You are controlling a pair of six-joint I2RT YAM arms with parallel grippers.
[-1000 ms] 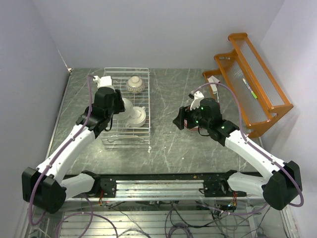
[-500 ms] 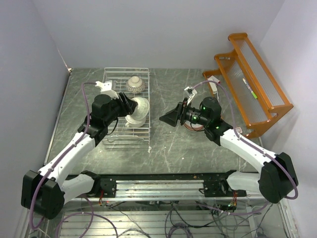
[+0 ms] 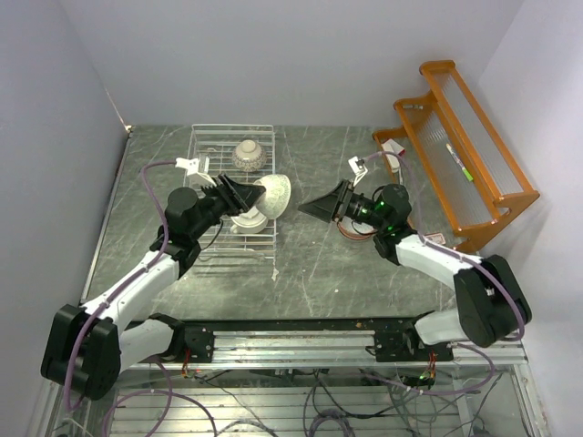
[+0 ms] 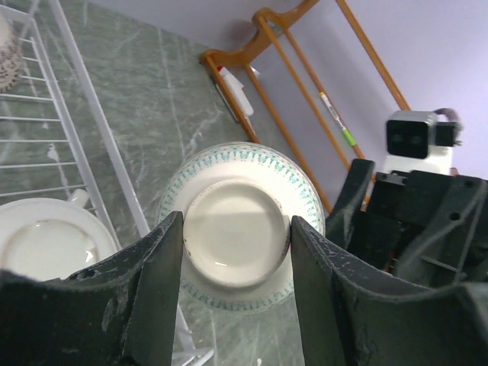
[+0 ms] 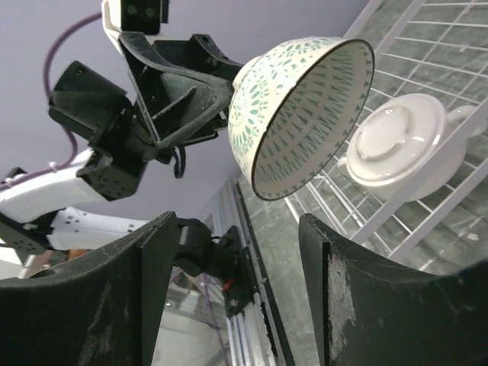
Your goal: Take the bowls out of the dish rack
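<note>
At the near edge: both arms' bases sit bolted apart on the metal rail frame in front of the table, a grey-green marbled slab.
Left arm: stretches away and to the right, its wrist above the rack.
Left gripper: clamped on the held bowl, one finger on each side of its foot ring, as the left wrist view shows from close up.
Held bowl: white with teal-green print inside and out and a dark rim. It is tipped on its side, base toward the left wrist and mouth toward the right gripper. It hangs in the air just over the rack's right rail, between the two grippers, with nothing in it.
Right gripper: jaws wide, nothing between them. It points left at the held bowl's mouth, near it but apart. From the right wrist view the bowl's inside faces straight into the gap.
Rack: a white wire basket with low sides, left of the table's centre, its long side running away from the arms.
In the rack, middle: the handled bowl, cream, upside down on the wire, a small handle at its side. It lies just under and left of the held bowl, not touching it.
In the rack, far end: the far bowl, grey-patterned. It looks upside down too, and stands apart from the handled bowl.
Far right: the shelf, orange wood, leans by the wall, well apart from the rack.
On the shelf: a green-tipped pen lies on its ribbed panel.
</note>
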